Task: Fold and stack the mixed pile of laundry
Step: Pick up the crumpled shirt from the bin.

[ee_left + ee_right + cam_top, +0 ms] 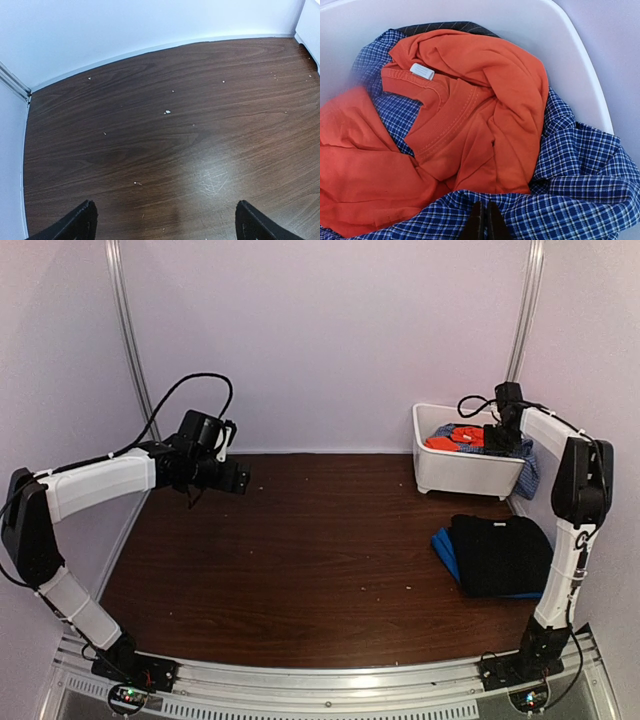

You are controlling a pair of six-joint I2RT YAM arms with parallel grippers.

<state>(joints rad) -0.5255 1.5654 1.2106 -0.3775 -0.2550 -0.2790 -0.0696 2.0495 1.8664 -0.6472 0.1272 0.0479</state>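
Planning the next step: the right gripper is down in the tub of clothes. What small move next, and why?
Probably lift slowly. The right gripper looks closed on the checked shirt in the tub, with the orange T-shirt lying on it; a slow rise would confirm the pinch.

The table point(300, 570) is being taken in from high behind its near edge. Bare wood is being watched slantwise from the left wrist. The laundry pile point(470, 110) in the tub point(465, 475) is being framed close-up from the right wrist, and shared with the overhead.
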